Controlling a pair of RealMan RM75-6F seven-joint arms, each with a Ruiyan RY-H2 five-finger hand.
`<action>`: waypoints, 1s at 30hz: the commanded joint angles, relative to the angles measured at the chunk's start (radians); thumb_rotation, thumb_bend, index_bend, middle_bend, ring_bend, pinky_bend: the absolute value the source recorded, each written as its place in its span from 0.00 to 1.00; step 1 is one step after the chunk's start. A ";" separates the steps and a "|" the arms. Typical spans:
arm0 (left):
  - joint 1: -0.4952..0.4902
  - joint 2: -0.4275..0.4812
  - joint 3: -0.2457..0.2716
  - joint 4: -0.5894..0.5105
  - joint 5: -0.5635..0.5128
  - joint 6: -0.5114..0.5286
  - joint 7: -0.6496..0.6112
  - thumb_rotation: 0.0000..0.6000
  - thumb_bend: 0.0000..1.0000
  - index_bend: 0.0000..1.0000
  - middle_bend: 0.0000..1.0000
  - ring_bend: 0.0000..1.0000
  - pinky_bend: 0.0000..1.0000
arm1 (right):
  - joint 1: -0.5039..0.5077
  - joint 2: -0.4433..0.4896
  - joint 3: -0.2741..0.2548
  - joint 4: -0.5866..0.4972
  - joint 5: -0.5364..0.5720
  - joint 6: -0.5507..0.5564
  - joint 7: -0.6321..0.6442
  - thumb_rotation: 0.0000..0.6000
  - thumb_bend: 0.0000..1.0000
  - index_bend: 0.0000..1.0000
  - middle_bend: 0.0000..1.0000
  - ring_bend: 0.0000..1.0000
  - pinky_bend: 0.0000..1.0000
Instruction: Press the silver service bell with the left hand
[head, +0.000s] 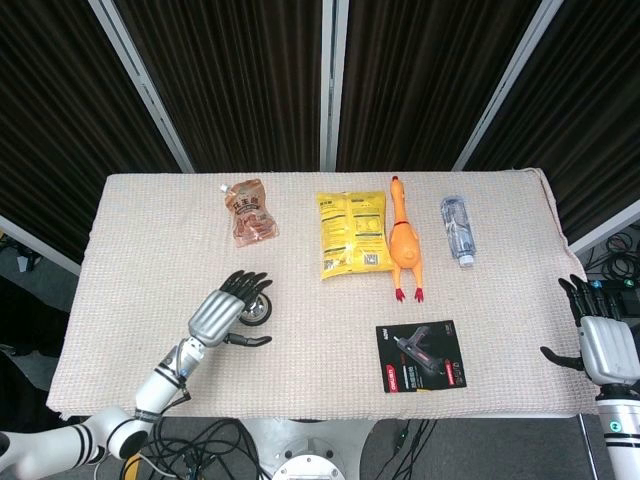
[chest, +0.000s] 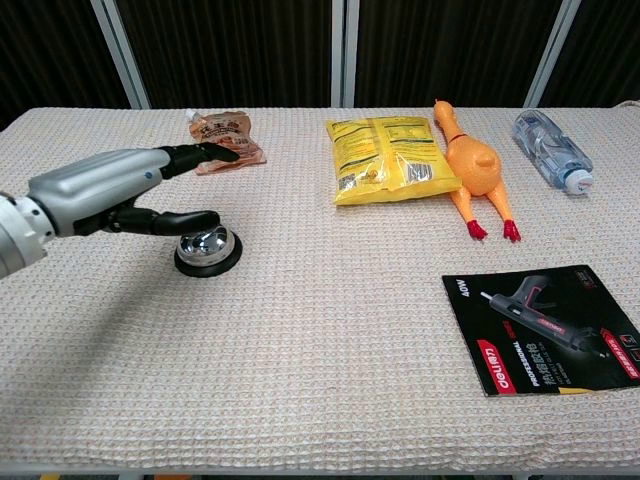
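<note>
The silver service bell (chest: 207, 248) on its black base stands on the left half of the table. In the head view my left hand (head: 225, 311) covers a small part of the bell (head: 260, 311). In the chest view my left hand (chest: 115, 190) reaches in from the left just above the bell, fingers (chest: 200, 153) stretched out and apart, with the thumb lying over the bell's dome. Whether the thumb touches the bell I cannot tell. My right hand (head: 605, 345) hangs beyond the table's right edge, fingers spread, holding nothing; it is absent from the chest view.
A brown pouch (chest: 225, 140) lies behind the bell. A yellow snack bag (chest: 390, 158), an orange rubber chicken (chest: 473, 168) and a water bottle (chest: 552, 150) line the back. A black glue gun package (chest: 545, 326) lies front right.
</note>
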 joint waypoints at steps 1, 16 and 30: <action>-0.029 -0.041 -0.007 0.034 -0.024 -0.034 -0.007 0.10 0.00 0.03 0.00 0.00 0.00 | 0.002 0.005 0.003 -0.004 0.003 -0.003 0.004 1.00 0.00 0.00 0.00 0.00 0.00; -0.041 -0.144 0.021 0.172 -0.072 -0.051 -0.060 0.10 0.00 0.03 0.00 0.00 0.00 | 0.034 0.016 0.014 -0.034 -0.035 -0.006 -0.018 1.00 0.00 0.00 0.00 0.00 0.00; -0.025 -0.220 0.063 0.343 -0.032 0.012 -0.086 0.10 0.00 0.03 0.00 0.00 0.00 | 0.035 0.019 0.015 -0.033 -0.023 -0.009 -0.012 1.00 0.00 0.00 0.00 0.00 0.00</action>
